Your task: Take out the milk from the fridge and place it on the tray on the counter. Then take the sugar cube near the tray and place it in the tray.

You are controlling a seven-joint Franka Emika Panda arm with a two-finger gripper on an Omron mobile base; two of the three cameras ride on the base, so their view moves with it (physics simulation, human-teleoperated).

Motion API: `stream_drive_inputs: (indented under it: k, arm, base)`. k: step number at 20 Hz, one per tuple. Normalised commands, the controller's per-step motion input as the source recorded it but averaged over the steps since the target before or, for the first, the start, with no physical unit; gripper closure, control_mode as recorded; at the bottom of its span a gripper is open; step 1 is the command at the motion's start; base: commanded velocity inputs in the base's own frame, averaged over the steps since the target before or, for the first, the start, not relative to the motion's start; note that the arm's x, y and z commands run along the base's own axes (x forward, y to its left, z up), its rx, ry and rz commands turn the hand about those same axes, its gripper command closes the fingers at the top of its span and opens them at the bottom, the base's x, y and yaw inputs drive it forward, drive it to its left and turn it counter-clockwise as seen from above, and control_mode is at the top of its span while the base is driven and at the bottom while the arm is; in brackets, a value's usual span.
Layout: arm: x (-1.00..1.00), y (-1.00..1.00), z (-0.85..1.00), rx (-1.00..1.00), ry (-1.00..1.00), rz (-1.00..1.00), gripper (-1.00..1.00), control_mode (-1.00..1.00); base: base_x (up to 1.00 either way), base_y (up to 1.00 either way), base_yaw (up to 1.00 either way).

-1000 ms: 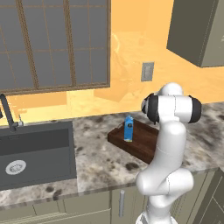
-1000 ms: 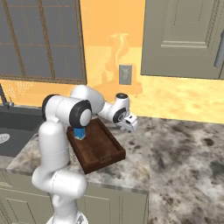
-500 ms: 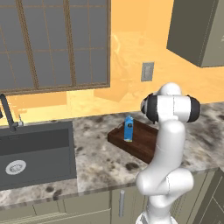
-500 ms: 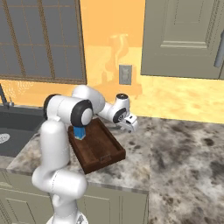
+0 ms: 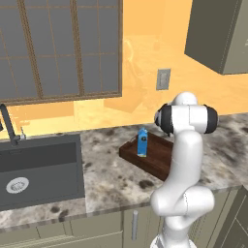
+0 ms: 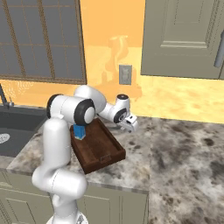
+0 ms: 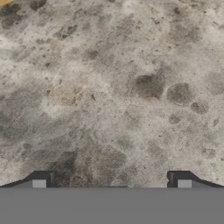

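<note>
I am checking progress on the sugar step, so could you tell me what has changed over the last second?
Nothing visibly changed. The milk stands in the tray, and the open claw hangs over the counter beside it.

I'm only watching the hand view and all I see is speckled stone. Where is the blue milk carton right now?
Observer: The milk stands upright in the tray, at its far end.
Operator: And where is the hand compared with that tray?
Observer: The gripper hangs low over the counter, just past the tray's right rim, near the wall.
Operator: Is the sugar cube in the tray?
Observer: I cannot make out a sugar cube in the tray or on the counter; the tray's floor looks bare apart from the milk.
</note>
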Motion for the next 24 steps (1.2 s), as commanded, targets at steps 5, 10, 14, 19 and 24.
stream_drive_inputs:
  k: [5, 10, 14, 19, 24]
  arm:
    - [0.0, 0.0, -0.11, 0.0, 0.02, 0.0, -1.0, -1.0]
    - [0.01, 0.0, -0.12, 0.0, 0.06, 0.0, -1.0, -1.0]
    - [0.0, 0.0, -0.08, 0.0, 0.03, 0.0, -1.0, -1.0]
    - [0.0, 0.0, -0.11, 0.0, 0.02, 0.0, -1.0, -1.0]
    - [-0.1, 0.0, -0.07, 0.01, 0.0, 0.0, -1.0, -1.0]
  base:
    - [0.0, 0.0, 0.0]
    - [0.0, 0.0, 0.0]
    - [0.0, 0.0, 0.0]
    - [0.0, 0.0, 0.0]
    - [0.0, 0.0, 0.0]
